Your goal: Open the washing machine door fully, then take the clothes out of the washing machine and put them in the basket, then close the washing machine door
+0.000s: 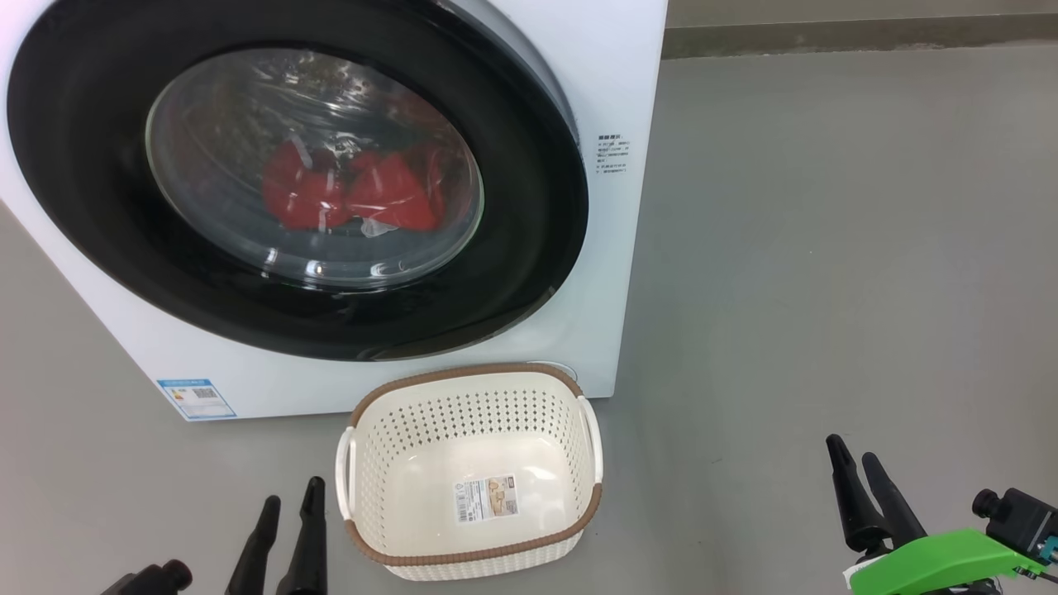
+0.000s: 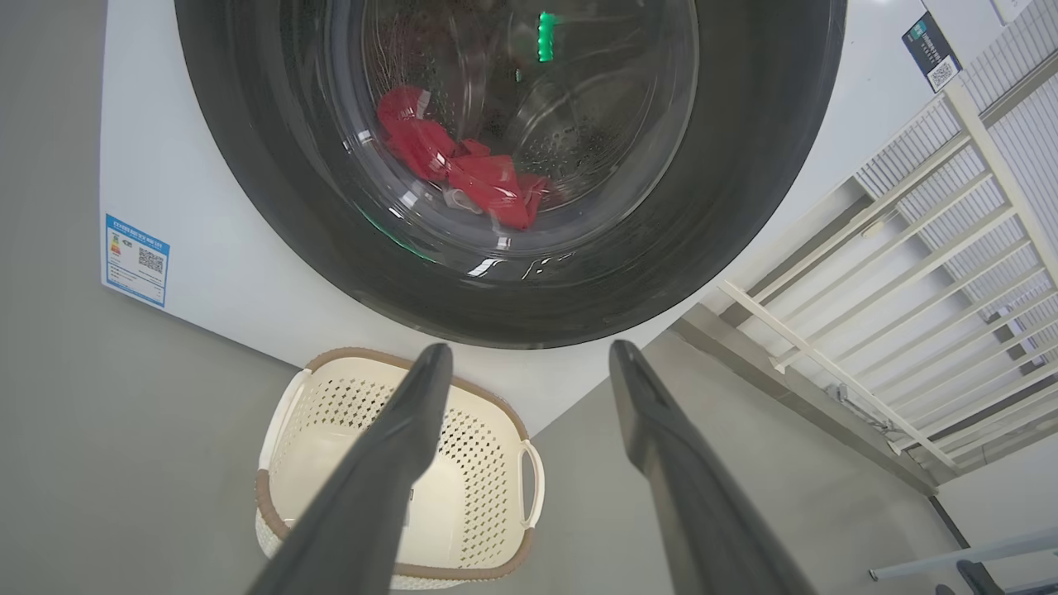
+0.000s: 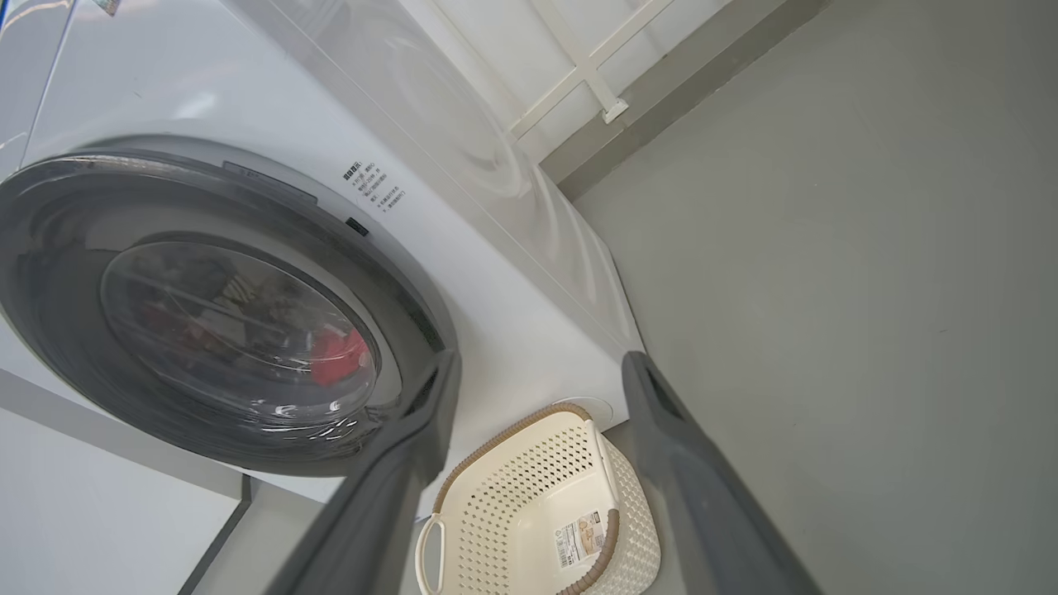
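Observation:
The white washing machine [image 1: 612, 273] stands ahead, and its door [image 1: 99, 231], a glossy black ring around a bulging glass window, lies against its front. Through the glass the red clothes [image 1: 347, 194] rest low in the drum. The cream basket [image 1: 471, 380] sits on the floor just below the door with nothing in it but a sticker. My left gripper [image 1: 292, 494] is open, left of the basket. My right gripper [image 1: 851, 450] is open too, well to the basket's right. The left wrist view shows its gripper [image 2: 529, 351] above the basket [image 2: 285, 413], facing the door [image 2: 273, 207] and clothes [image 2: 463, 169]. In the right wrist view are its gripper [image 3: 541, 359], the basket [image 3: 529, 430] and the door [image 3: 50, 248].
Grey floor [image 1: 826, 248] spreads wide to the right of the machine. A dark skirting strip [image 1: 826, 37] runs along the far wall. A white railing [image 2: 909, 289] stands beside the machine. A blue label [image 1: 196, 398] sits at the machine's lower left corner.

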Controlling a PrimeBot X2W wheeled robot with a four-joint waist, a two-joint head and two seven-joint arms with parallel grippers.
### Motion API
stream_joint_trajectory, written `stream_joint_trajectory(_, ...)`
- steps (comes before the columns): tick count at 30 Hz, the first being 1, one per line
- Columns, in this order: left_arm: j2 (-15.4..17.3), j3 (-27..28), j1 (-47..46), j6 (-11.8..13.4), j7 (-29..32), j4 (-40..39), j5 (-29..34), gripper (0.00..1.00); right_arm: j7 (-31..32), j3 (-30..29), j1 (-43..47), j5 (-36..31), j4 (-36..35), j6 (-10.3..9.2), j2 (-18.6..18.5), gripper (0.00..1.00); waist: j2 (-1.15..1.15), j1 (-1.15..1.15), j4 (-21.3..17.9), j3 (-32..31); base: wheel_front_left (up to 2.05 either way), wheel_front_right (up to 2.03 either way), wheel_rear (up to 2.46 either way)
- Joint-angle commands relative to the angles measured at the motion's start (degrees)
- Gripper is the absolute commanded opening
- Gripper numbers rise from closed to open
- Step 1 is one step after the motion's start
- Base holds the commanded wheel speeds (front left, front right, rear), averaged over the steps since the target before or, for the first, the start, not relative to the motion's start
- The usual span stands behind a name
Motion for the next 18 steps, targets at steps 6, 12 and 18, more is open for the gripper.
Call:
stream_joint_trajectory(6,1.0,0.6,-0.4,0.6,-1.6,-2.9,5.1,1.0,-1.7,1.0,-0.2,-4.5,-1.7,0.02,-1.4,1.0,0.0,0.0,0.0,0.1,0.0,0.0,0.0)
stream_joint_trajectory(12,1.1,0.5,-0.1,0.8,-2.4,-3.5,8.6,1.0,-2.6,1.3,0.0,-7.1,-1.7,0.02,-1.6,1.0,0.0,0.0,-0.1,0.2,0.0,0.0,0.0)
stream_joint_trajectory(18,1.1,0.3,0.1,1.1,-3.4,-4.1,12.7,1.0,-3.6,1.7,0.1,-10.3,-1.7,0.02,-1.9,1.0,0.0,0.0,-0.1,0.3,0.0,0.0,0.0)
